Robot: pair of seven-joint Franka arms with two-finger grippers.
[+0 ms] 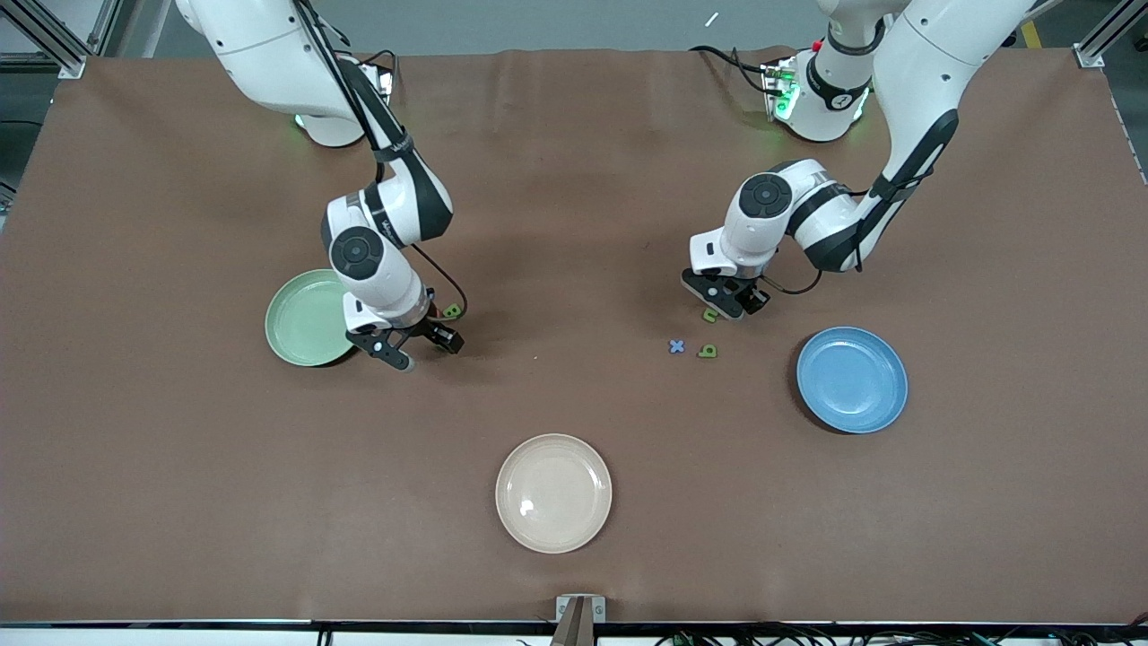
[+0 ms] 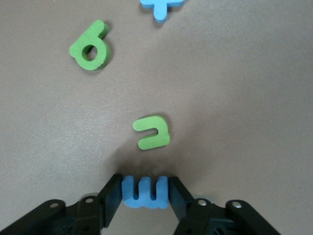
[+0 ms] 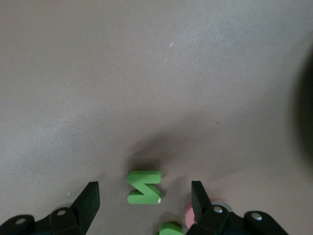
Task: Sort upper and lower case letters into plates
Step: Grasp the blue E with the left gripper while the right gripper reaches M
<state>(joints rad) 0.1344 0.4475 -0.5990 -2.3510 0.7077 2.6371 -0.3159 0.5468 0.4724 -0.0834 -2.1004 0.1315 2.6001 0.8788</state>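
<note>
While left jaws pinch blue foam letter (image 2: 145, 192), right jaws gape over green zigzag letter (image 3: 144, 187).

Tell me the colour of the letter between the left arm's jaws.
Blue; the letter shows best in the left wrist view.

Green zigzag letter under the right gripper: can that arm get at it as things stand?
Probably yes. The right gripper hangs with its fingers spread on either side of the green zigzag letter, which lies flat on the table. A pink piece and another green piece lie close by and might get nudged.
</note>
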